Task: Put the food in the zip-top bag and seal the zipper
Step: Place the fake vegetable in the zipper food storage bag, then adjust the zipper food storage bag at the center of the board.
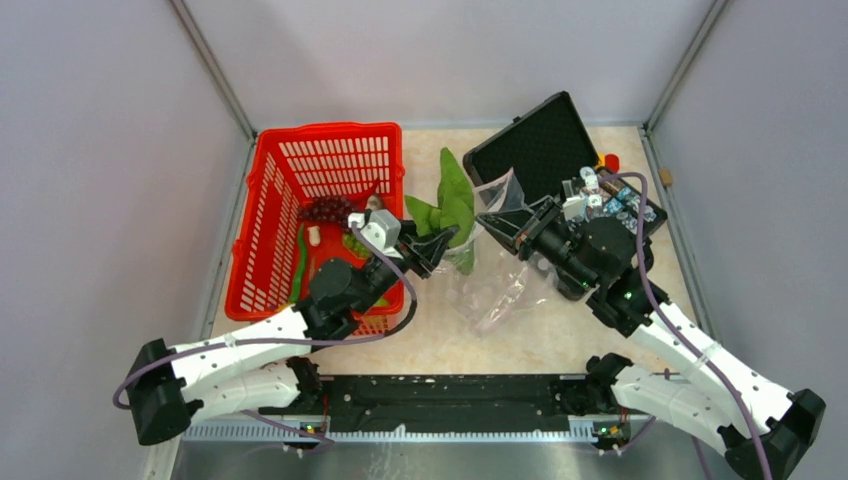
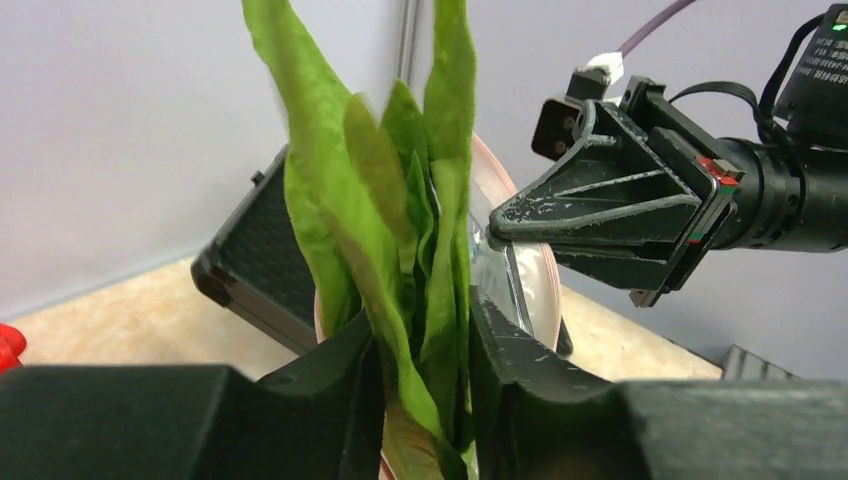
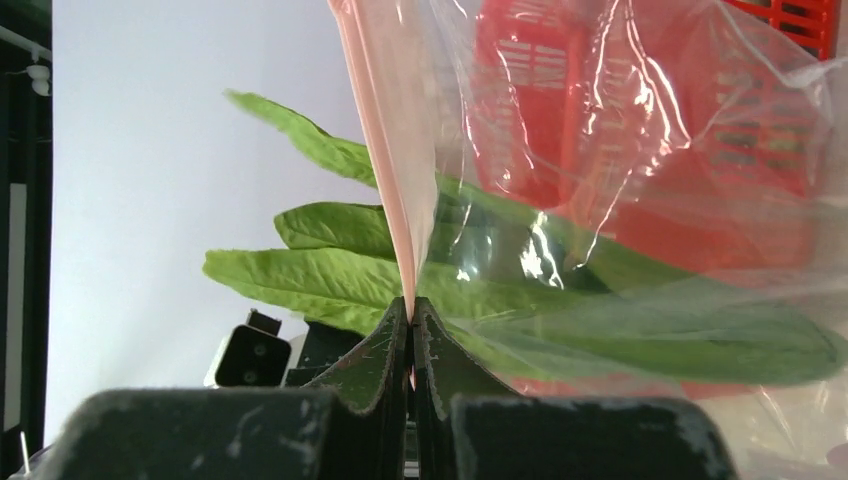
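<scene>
My left gripper [image 1: 445, 238] is opening around the long green leaves [image 1: 452, 200], which stand upright beside the bag's mouth; the leaves [image 2: 400, 230] fill the left wrist view between my jaws. My right gripper [image 1: 487, 221] is shut on the pink zipper strip [image 3: 385, 130] of the clear zip-top bag [image 1: 500, 275] and lifts its mouth. Through the bag [image 3: 640, 200] the leaves [image 3: 320, 270] show. Dark purple grapes [image 1: 325, 209] lie in the red basket [image 1: 268, 200]. The right gripper [image 2: 505, 215] shows in the left wrist view.
The black foam-lined case [image 1: 540, 145] stands open at the back right, with small gadgets [image 1: 600, 195] at its right side. A small red thing [image 1: 611, 162] lies behind it. Other toy foods lie in the basket, partly hidden by my left arm.
</scene>
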Controlling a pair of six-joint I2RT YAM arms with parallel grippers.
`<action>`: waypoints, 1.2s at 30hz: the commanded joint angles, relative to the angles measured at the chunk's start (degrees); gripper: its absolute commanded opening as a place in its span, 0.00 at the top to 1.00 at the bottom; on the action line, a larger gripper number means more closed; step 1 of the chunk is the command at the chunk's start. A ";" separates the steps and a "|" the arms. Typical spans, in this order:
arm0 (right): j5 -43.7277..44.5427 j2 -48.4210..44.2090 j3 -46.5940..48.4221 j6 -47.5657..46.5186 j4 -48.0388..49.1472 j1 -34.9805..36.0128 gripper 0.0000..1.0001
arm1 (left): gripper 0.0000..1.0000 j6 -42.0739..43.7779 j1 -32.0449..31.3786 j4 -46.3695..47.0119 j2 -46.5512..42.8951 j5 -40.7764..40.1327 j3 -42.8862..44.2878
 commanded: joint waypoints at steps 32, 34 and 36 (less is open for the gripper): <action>-20.67 -6.00 -2.73 -33.01 5.51 -0.65 1.00 | 0.01 -12.82 20.36 -49.24 1.14 29.11 26.16; -21.90 -6.52 -3.44 -34.25 7.09 -0.66 1.00 | 0.01 -13.59 20.53 -49.54 3.22 33.52 27.03; -23.45 -6.81 -3.30 -35.67 7.41 -0.66 1.00 | 0.01 -13.72 20.64 -49.14 4.96 38.39 27.47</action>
